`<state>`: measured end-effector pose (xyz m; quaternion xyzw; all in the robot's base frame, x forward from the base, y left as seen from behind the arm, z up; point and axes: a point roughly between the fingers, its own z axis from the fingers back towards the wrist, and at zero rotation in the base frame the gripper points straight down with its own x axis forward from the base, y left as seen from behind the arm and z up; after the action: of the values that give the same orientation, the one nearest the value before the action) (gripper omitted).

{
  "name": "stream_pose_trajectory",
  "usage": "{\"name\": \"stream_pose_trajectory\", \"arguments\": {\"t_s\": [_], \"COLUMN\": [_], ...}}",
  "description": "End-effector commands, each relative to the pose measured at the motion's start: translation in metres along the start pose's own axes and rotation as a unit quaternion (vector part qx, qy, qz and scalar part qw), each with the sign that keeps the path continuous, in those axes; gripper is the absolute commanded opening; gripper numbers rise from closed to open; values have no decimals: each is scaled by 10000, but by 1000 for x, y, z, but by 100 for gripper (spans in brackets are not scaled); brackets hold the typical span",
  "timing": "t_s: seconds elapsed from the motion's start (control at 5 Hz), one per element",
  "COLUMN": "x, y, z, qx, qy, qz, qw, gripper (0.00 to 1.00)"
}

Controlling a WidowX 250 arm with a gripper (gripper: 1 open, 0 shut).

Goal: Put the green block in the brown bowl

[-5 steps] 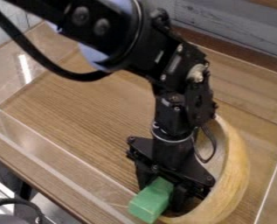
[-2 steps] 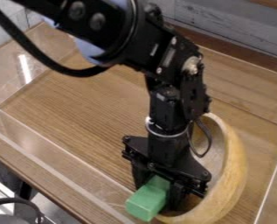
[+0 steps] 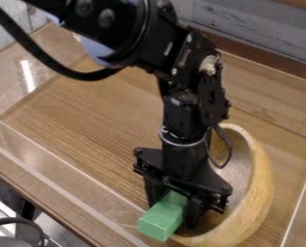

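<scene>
The green block (image 3: 163, 221) is at the bottom centre of the view, clamped between the jaws of the end effector (image 3: 172, 206). Only its lower end shows below the jaws; the upper part is hidden by the black fingers. The block sits at the near-left edge of the brown bowl (image 3: 252, 193); whether it touches the rim or the table cannot be determined.

The end effector points straight down and is closed tight on the green block. The black arm (image 3: 181, 92) rises from it and leans toward the upper left of the view.

The brown bowl lies behind and to the right of the end effector, largely hidden by it. The bowl rests on the wood-grain table (image 3: 78, 125).
</scene>
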<state>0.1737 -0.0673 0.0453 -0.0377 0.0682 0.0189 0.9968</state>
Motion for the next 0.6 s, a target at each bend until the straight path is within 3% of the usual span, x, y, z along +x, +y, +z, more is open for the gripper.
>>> {"name": "stream_pose_trajectory", "arguments": {"t_s": [0.0,0.4], "x": [8,8], "y": [-3,-3], "z": [12,16], "qx": [-120,-194], "qy": [-205,-142], "qz": [48,147], "qw": [9997,9996], "gripper": [0,0]}}
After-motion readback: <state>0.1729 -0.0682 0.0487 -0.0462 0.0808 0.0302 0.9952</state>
